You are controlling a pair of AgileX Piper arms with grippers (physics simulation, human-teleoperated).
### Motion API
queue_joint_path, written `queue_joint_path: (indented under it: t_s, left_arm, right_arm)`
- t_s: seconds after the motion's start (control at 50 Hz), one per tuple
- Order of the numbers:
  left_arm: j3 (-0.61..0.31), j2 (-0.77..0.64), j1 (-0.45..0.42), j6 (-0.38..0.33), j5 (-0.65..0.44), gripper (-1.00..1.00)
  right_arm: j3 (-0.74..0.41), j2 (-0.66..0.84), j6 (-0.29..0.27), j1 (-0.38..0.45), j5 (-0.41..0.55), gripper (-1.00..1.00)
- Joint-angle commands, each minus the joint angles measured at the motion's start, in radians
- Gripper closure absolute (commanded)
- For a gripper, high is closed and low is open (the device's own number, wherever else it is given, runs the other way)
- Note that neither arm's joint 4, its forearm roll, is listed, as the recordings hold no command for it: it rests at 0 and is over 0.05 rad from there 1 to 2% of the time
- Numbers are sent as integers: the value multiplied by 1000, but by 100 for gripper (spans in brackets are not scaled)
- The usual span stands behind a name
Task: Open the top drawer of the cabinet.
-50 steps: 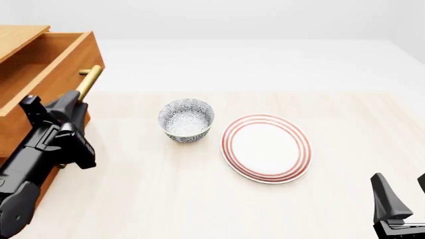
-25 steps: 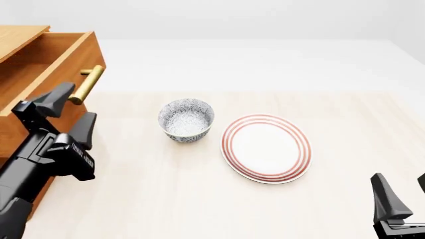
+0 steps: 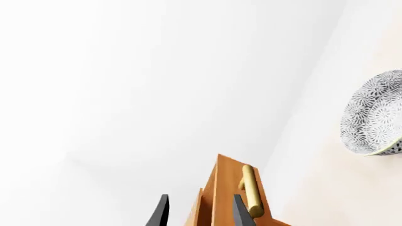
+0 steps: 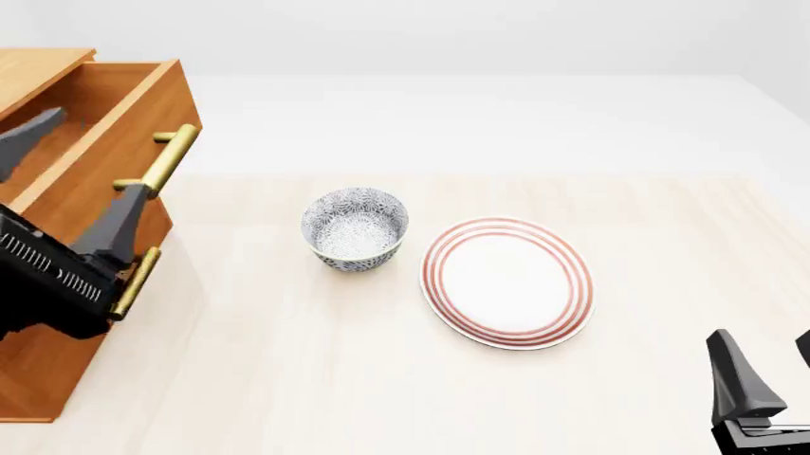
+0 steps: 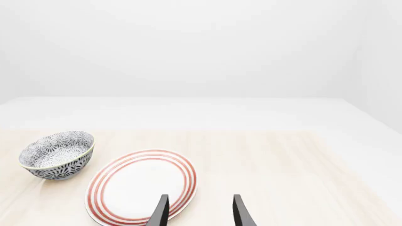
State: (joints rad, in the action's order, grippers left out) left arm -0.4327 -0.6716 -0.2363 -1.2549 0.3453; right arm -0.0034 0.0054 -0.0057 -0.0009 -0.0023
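The orange-brown cabinet (image 4: 45,374) stands at the table's left edge. Its top drawer (image 4: 108,156) is pulled out toward the bowl, and the brass bar handle (image 4: 162,161) is free. My left gripper (image 4: 74,180) is open and holds nothing. One finger is over the drawer's inside, the other in front of its face, left of the handle. The left wrist view shows the left gripper (image 3: 199,214), the drawer front (image 3: 217,197) and the handle (image 3: 251,193) past the fingertips. My right gripper (image 4: 769,374) (image 5: 199,212) is open and empty at the near right.
A patterned bowl (image 4: 355,227) (image 5: 56,155) (image 3: 373,113) sits mid-table, with a red-ringed white plate (image 4: 506,282) (image 5: 141,186) to its right. A lower drawer's brass handle (image 4: 133,282) shows beneath the open drawer. The left arm's black body covers part of the cabinet front.
My left gripper let go of the top drawer's handle, opened, and drew back to the left. The drawer stays pulled out. The right arm has not moved.
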Motion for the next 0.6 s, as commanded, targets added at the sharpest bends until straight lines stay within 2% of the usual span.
queue_joint_path:
  t_s: [0.02,0.08,0.2,0.36,0.44,0.5,0.52,0.54,0.6]
  left_arm:
    - [-114,165,20,226,-303,-100]
    - [-174,166,-3,319,-370,-100]
    - [-246,189,2,428,-471,-100]
    - [-325,187,0,552,-556,-100]
    - [-358,199,22,603,-607,-100]
    - [-391,195,36,666,-650,-100]
    - [-391,195,36,666,-650,-100]
    - [-424,177,36,744,-678,-100]
    - [-442,172,56,781,-713,-100]
  right_arm:
    - [0,0,0,0,0,-100]
    - [0,0,0,0,0,-100]
    - [0,0,0,0,0,-100]
    - [0,0,0,0,0,-100]
    - [0,0,0,0,0,-100]
    - [0,0,0,0,0,-100]
    - [0,0,0,0,0,-100]
    - [0,0,0,0,0,-100]
    - [0,0,0,0,0,-100]
